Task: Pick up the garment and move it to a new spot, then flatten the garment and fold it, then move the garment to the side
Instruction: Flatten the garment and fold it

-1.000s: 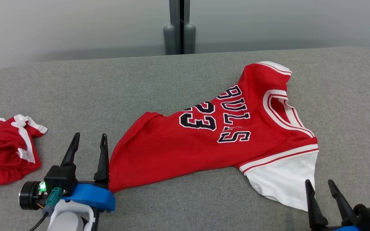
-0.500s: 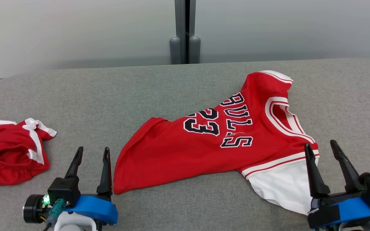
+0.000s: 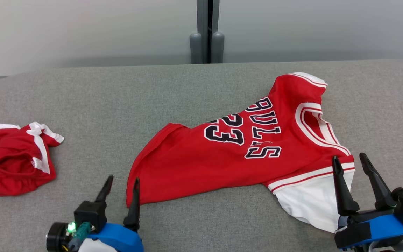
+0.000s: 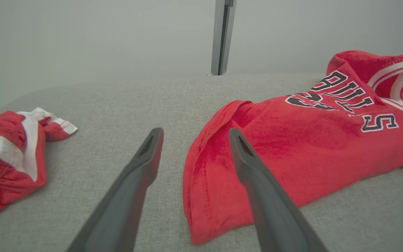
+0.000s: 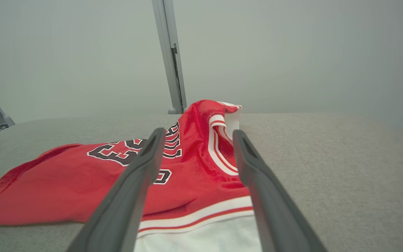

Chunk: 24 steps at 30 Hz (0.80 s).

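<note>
Jersey point(image 3: 243, 154) lay flat on the grey surface point(image 3: 117, 98), stretched between left gripper point(image 3: 123, 178) and right gripper point(image 3: 348, 156), both spread wide and empty.
The jersey's long axis ran side to side across the robot's front: hem end toward the left gripper, collar and white sleeve end toward the right. Left gripper sat at the jersey's near hem corner, right gripper over its striped sleeve band. Each arm looked nearest its own end. Second red garment point(image 3: 9, 164) lay well apart, beyond the hem end.

Open grey surface point(image 3: 110, 105) separates jersey point(image 3: 222, 157) from shorts point(image 3: 9, 164).
</note>
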Tool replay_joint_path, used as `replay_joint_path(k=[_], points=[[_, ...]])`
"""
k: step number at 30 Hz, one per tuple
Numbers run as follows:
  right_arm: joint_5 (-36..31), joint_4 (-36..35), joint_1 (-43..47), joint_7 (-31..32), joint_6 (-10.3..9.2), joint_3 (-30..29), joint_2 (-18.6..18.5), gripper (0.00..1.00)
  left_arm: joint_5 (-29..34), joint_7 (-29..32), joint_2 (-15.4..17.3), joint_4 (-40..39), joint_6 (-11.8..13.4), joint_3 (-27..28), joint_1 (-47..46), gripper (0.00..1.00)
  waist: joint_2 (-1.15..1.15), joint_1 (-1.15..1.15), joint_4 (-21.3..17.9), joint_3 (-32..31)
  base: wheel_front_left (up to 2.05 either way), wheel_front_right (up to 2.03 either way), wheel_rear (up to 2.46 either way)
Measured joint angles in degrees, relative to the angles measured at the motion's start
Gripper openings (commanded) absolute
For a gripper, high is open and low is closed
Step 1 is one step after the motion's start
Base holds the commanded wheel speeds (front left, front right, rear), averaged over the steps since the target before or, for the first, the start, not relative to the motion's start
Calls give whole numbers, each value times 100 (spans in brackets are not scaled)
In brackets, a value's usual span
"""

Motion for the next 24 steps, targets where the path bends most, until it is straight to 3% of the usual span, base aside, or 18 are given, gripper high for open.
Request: replay_joint_path(k=[11, 12, 13, 14, 15, 24], points=[[94, 181, -66, -68, 0, 37, 36, 100, -505, 408, -199, 907, -337, -65, -78, 100, 0, 1, 11, 435, 0, 0, 0], [94, 181, -66, -68, 0, 37, 36, 100, -505, 408, -199, 907, -337, -65, -78, 96, 0, 1, 11, 435, 0, 0, 0], [94, 196, -85, -73, 1, 32, 36, 100, -520, 411, -200, 960, -392, -71, -142, 41, 0, 1, 9, 465, 0, 0, 0], [96, 225, -90, -75, 1, 16, 34, 100, -526, 411, -202, 1010, -436, -79, -198, 16, 0, 1, 7, 488, 0, 0, 0], [98, 261, -88, -76, 0, -15, 34, 100, -554, 399, -201, 1045, -474, -82, -234, 0, 0, 1, 5, 504, 0, 0, 0], [187, 881, 559, -81, 0, -465, 83, 100, -560, 250, -200, 1291, -568, -140, -311, 0, 0, 0, -52, 491, 0, 0, 0]])
